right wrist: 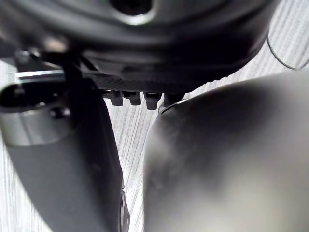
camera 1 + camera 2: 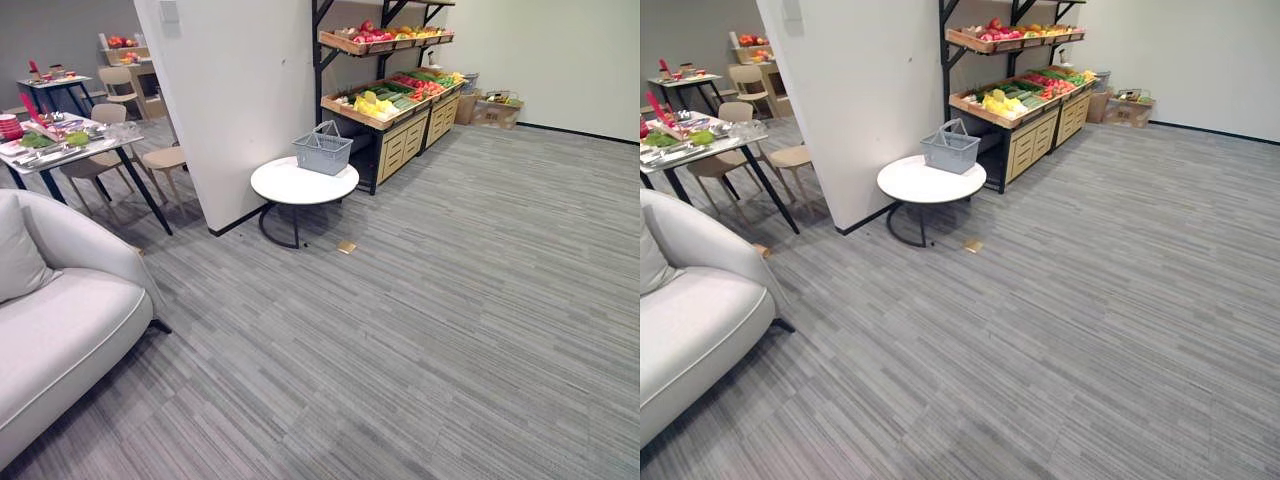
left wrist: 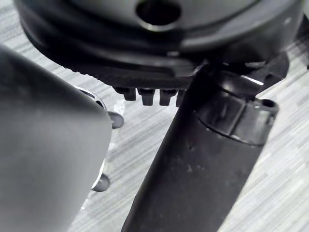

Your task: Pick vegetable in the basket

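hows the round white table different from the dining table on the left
The round white table has a round white top; the dining table has a rectangular one. The round white table carries just a grey basket; the dining table is laid with dishes and greens. Chairs stand by the dining table, none by the round white table. Both have dark legs.

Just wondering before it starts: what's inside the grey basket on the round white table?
Nothing shows above the rim of the basket; its near wall hides the bottom, so contents stay uncertain.
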Controlling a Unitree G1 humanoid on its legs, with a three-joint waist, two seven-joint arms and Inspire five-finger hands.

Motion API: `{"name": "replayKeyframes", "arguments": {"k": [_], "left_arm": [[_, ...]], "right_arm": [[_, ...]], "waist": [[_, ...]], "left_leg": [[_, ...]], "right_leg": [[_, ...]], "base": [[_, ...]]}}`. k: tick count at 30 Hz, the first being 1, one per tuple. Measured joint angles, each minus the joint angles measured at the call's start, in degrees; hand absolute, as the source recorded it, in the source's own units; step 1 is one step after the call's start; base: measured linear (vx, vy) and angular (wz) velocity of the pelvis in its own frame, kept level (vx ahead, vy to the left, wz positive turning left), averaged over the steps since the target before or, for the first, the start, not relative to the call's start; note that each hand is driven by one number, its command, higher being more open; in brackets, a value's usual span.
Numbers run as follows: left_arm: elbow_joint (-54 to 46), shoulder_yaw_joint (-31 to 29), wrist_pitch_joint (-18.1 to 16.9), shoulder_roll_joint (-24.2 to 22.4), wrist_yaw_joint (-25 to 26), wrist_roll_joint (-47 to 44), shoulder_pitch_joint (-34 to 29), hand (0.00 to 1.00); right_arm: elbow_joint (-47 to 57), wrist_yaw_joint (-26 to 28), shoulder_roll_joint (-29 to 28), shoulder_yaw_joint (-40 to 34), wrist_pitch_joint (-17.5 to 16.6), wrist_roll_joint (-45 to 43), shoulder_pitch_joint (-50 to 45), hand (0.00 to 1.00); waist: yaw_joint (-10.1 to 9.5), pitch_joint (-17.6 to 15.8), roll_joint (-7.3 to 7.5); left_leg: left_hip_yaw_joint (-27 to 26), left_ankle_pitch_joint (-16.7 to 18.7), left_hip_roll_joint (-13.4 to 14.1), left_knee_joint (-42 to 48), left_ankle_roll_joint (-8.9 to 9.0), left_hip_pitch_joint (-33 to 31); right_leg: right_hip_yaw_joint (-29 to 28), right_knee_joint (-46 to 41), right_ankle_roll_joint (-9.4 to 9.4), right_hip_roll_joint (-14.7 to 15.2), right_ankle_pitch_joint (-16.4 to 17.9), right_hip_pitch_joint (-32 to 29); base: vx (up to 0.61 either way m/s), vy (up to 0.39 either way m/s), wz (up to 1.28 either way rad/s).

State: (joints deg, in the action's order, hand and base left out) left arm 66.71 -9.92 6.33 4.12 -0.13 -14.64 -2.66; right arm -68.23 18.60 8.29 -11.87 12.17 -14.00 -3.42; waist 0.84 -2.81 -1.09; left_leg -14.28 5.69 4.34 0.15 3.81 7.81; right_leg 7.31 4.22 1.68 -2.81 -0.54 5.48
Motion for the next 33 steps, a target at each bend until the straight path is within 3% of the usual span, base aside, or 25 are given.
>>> {"name": "replayKeyframes", "arguments": {"k": [2, 13, 24, 33], "left_arm": [[0.1, 0.1, -2.0, 0.0, 0.1, -2.3, -0.6, 1.00], [0.3, 2.0, -4.5, 0.1, -0.6, -1.0, -0.5, 1.00], [0.0, 4.4, -1.2, 0.2, 2.7, 0.9, 0.9, 1.00], [0.1, 6.5, -0.6, 0.2, 2.8, 1.8, 1.5, 1.00]], "right_arm": [[-0.1, -0.4, -0.3, -0.6, 0.0, -1.6, -0.2, 1.00], [0.0, -1.4, -0.5, -0.5, 0.1, -4.8, -0.7, 1.00], [0.1, -1.4, -0.1, 0.4, 0.2, -4.8, -0.5, 1.00], [0.1, -1.3, 0.5, 2.5, 0.4, -4.6, -0.1, 1.00]], "waist": [[0.01, -0.1, 0.16], [0.02, -0.6, 0.14], [0.00, -1.2, -0.10], [0.02, -1.3, -0.26]], "left_leg": [[0.0, 0.0, -0.1, -0.1, -0.05, 0.1], [0.3, 0.0, -0.2, -1.0, -0.10, 0.3], [0.3, 0.0, -0.1, -0.9, -0.09, 0.3], [0.2, 0.1, 0.2, -0.6, -0.01, 0.3]], "right_leg": [[0.0, 0.2, -0.12, 0.1, -0.1, 0.2], [0.1, 1.0, -0.28, 0.0, -0.1, 0.6], [-0.1, 1.0, -0.43, 0.0, 0.0, 0.6], [-0.2, 0.8, -0.45, -0.1, 0.0, 0.6]], "base": [[0.00, 0.000, 0.00], [0.01, -0.004, 0.02], [0.00, 0.000, 0.00], [0.00, 0.000, 0.00]]}}
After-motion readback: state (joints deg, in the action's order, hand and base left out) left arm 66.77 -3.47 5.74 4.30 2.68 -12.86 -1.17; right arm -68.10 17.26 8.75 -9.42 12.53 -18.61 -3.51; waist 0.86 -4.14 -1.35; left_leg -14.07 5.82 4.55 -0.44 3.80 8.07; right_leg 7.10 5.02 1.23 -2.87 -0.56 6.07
